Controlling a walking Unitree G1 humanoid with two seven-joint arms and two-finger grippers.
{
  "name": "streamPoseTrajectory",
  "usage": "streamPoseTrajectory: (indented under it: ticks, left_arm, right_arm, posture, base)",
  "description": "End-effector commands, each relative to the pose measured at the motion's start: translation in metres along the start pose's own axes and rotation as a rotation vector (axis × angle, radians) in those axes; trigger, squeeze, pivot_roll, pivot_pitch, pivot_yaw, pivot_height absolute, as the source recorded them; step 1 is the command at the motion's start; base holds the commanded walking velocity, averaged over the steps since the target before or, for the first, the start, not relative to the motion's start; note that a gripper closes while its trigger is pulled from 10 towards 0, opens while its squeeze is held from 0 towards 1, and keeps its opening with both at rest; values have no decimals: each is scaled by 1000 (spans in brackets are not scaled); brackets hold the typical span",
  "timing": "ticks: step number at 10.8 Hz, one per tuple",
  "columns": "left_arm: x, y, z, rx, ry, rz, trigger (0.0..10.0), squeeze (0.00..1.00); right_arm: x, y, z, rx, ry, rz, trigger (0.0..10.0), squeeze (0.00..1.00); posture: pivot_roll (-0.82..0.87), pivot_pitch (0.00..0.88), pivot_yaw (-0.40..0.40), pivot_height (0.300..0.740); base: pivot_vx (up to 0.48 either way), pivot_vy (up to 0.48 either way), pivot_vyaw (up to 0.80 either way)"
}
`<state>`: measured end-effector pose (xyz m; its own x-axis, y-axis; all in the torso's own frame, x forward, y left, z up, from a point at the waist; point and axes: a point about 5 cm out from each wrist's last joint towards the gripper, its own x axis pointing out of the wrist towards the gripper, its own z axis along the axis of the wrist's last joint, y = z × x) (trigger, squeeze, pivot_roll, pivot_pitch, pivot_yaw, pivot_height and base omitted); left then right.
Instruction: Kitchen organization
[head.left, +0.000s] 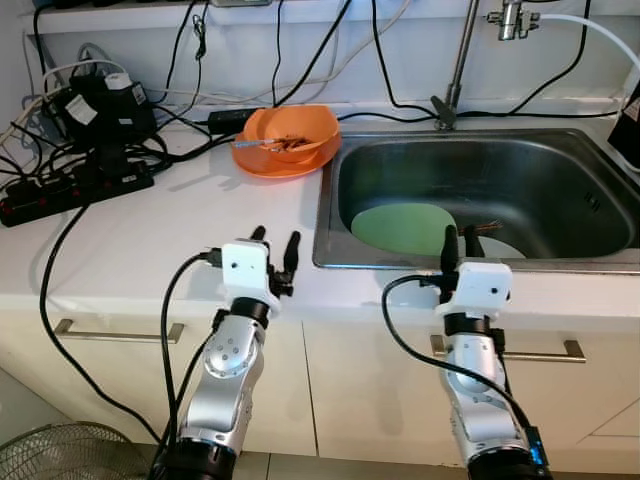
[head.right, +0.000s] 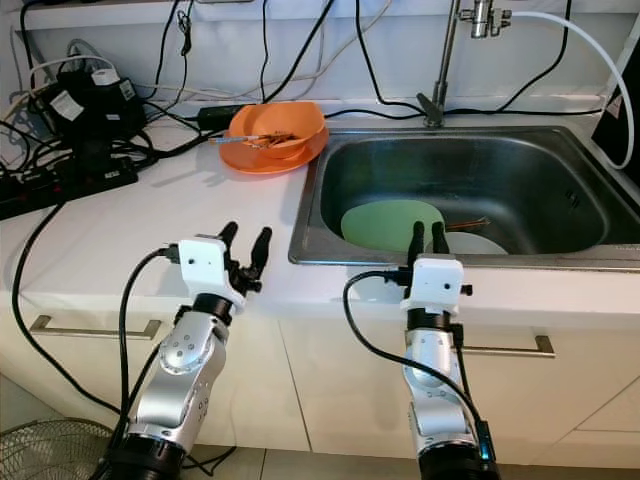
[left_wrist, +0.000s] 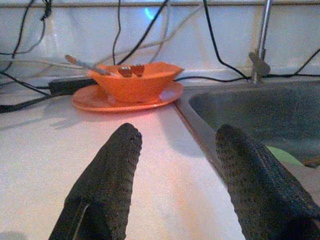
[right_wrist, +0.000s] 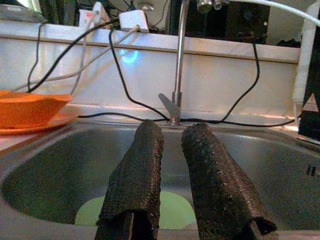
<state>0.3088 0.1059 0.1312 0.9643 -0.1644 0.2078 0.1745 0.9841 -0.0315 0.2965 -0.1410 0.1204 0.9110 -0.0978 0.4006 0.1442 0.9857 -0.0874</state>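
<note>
Head views, lower half: my left claw (head.left: 277, 246) hovers over the white surface (head.left: 150, 240), left of centre, fingers spread apart and holding nothing. My right claw (head.left: 459, 243) stands at the front rim of the steel sink (head.left: 590, 200), right of centre, its two fingers nearly together with a narrow gap, also holding nothing.

Upper centre: an orange bowl (head.left: 292, 131) sits on an orange plate (head.left: 262, 164) on the surface, just beside the sink's left rear corner. Forks lie in the bowl, and a utensil handle (head.left: 246, 144) pokes out over its left rim.

Inside the sink: a green plate (head.left: 400, 225) lies on the bottom at the front, beside a white dish (head.left: 505, 249) partly hidden behind my right claw; something brown lies across them, too small to identify.

Upper left: black power strips (head.left: 70, 188), adapters and tangled cables. Upper right: the faucet stem (head.left: 460, 60) rises behind the sink.
</note>
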Motion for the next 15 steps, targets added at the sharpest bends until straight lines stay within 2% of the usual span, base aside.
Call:
streamPoseTrajectory:
  ticks: [1, 4, 10, 12, 15]
  left_arm:
    - [5, 4, 4, 7, -21, 20, 10000, 0]
    - [8, 7, 3, 3, -15, 40, 10000, 0]
    - [8, 7, 3, -6, -8, 52, 10000, 0]
    - [9, 6, 2, 23, 4, 42, 10000, 0]
    - [11, 1, 1, 16, 14, 15, 10000, 0]
  right_arm:
    - [4, 7, 3, 6, -20, 19, 10000, 0]
    - [6, 7, 0, 0, -5, 18, 10000, 0]
    - [8, 7, -2, 15, 12, 11, 10000, 0]
    - [8, 7, -3, 13, 17, 10, 10000, 0]
    - [11, 4, -4, 14, 29, -1, 10000, 0]
  posture:
    - [16, 0, 97, 740]
    - [28, 0, 88, 740]
    - [32, 3, 89, 740]
    - [31, 3, 90, 740]
    - [32, 5, 88, 740]
  base:
    - [0, 0, 0]
    - [0, 0, 0]
    - [0, 369, 0]
    - [0, 0, 0]
    - [0, 0, 0]
